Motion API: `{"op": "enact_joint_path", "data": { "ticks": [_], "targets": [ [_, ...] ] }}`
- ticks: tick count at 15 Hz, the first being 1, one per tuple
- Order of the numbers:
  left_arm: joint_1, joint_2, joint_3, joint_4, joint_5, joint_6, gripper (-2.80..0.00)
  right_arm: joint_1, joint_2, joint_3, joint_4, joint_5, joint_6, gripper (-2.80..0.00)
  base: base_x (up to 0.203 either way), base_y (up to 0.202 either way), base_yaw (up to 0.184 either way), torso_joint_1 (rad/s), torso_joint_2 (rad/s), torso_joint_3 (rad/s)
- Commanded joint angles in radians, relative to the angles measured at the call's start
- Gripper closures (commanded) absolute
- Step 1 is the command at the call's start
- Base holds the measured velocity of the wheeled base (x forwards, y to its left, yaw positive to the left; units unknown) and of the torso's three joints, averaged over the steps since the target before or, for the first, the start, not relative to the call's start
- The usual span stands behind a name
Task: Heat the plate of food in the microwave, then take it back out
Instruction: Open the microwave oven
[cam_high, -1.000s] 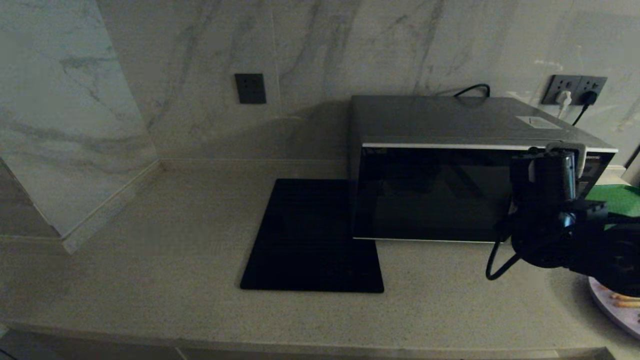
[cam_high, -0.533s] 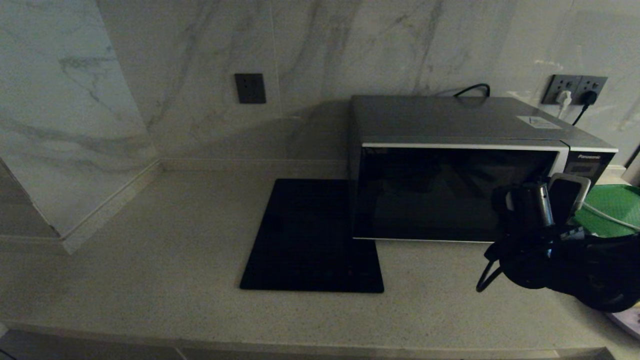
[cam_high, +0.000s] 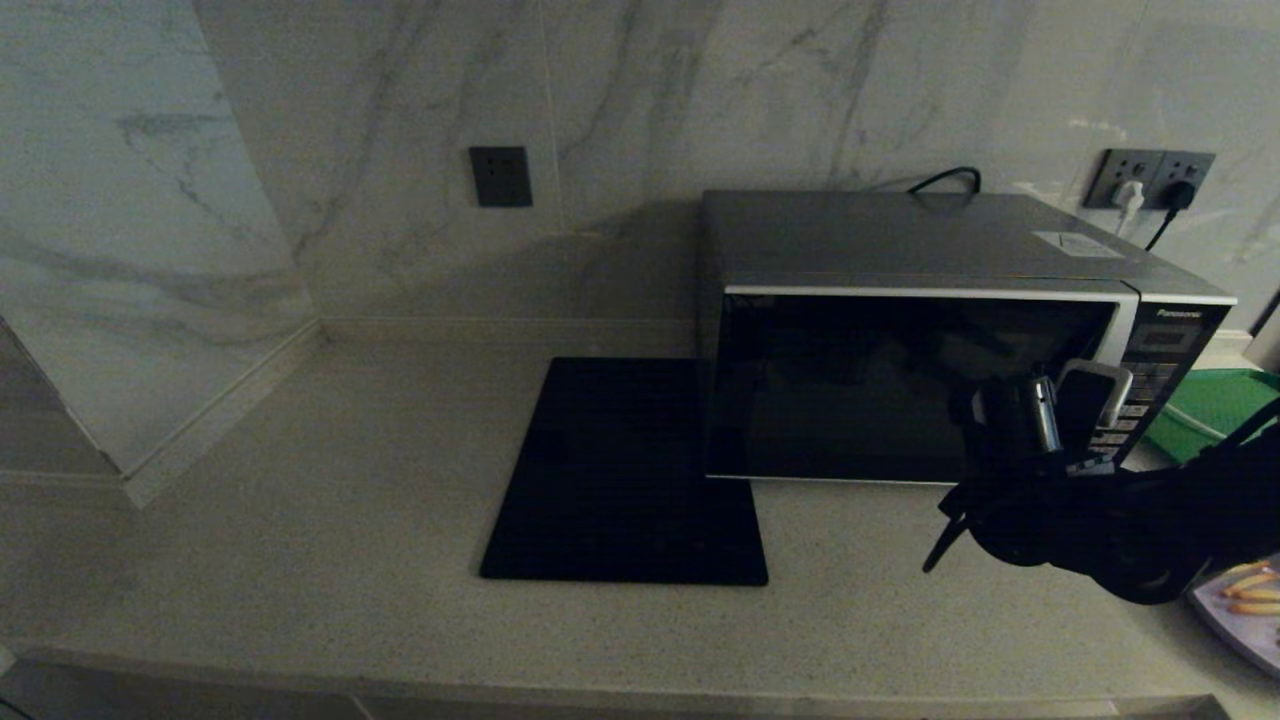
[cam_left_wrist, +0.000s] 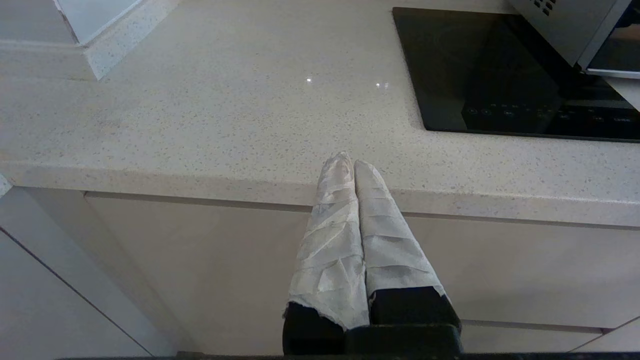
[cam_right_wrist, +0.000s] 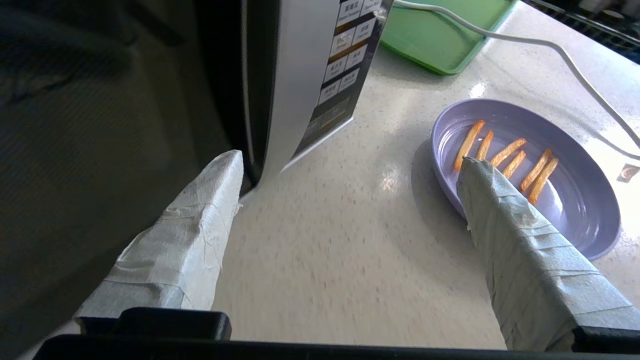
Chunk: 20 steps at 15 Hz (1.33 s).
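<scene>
The plate of food (cam_right_wrist: 565, 200), a pale lilac dish carrying thin orange sticks, sits on the desk (cam_high: 300, 520) to the right of the microwave (cam_high: 930, 330) and apart from it. In the head view only a sliver of the plate shows at the right edge, cut off by the frame and partly covered by the right arm; in the right wrist view one taped finger (cam_right_wrist: 525, 250) crosses its near rim. The microwave stands against the marble wall with its dark glass door closed; nothing can be made out behind the glass. Its button panel (cam_high: 1150, 380) is partly hidden by the right gripper (cam_high: 1060, 400), but the right wrist view shows the button labels close up.

The right arm reaches in low from the right, and its gripper stands released with the jaws wide apart, grasping nothing. One finger lies close to the lower front corner of the microwave, at the door's edge, though contact cannot be confirmed; the other is to the left of the plate. A green tray (cam_right_wrist: 440, 40) lies beyond the plate, crossed by a white cable (cam_right_wrist: 550, 50) and cut off in both views. A black glass cooktop lies on the desk left of the microwave, partly under it. The left gripper (cam_left_wrist: 352, 165) hangs before the desk's front edge, jaws clenched together on nothing.
</scene>
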Motion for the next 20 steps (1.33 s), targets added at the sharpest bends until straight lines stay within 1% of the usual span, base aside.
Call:
{"op": "enact_joint_path", "data": {
  "ticks": [1,4,8,15,16,20],
  "targets": [
    [0.0,0.0,0.0,0.0,0.0,-0.001,0.0,-0.03,0.043,-0.042,-0.003,-0.006,0.002,-2.8,0.0,0.0,0.0,0.0,0.0,0.0],
    [0.0,0.001,0.0,0.0,0.0,-0.001,0.0,-0.066,0.057,-0.078,-0.003,-0.005,0.001,-2.8,0.0,0.0,0.0,0.0,0.0,0.0],
    [0.0,0.0,0.0,0.0,0.0,-0.001,0.0,-0.105,0.076,-0.114,-0.003,0.02,-0.002,-2.8,0.0,0.0,0.0,0.0,0.0,0.0],
    [0.0,0.001,-0.001,0.0,0.0,-0.001,0.0,-0.112,0.117,-0.155,-0.003,0.024,-0.002,-2.8,0.0,0.0,0.0,0.0,0.0,0.0],
    [0.0,0.0,-0.001,0.0,0.0,-0.001,0.0,-0.113,0.117,-0.155,-0.003,0.024,-0.002,0.0,0.0,0.0,0.0,0.0,0.0,0.0],
    [0.0,0.0,0.0,0.0,0.0,-0.001,0.0,-0.115,0.125,-0.158,-0.003,0.024,-0.003,0.0,0.0,0.0,0.0,0.0,0.0,0.0]
  ]
}}
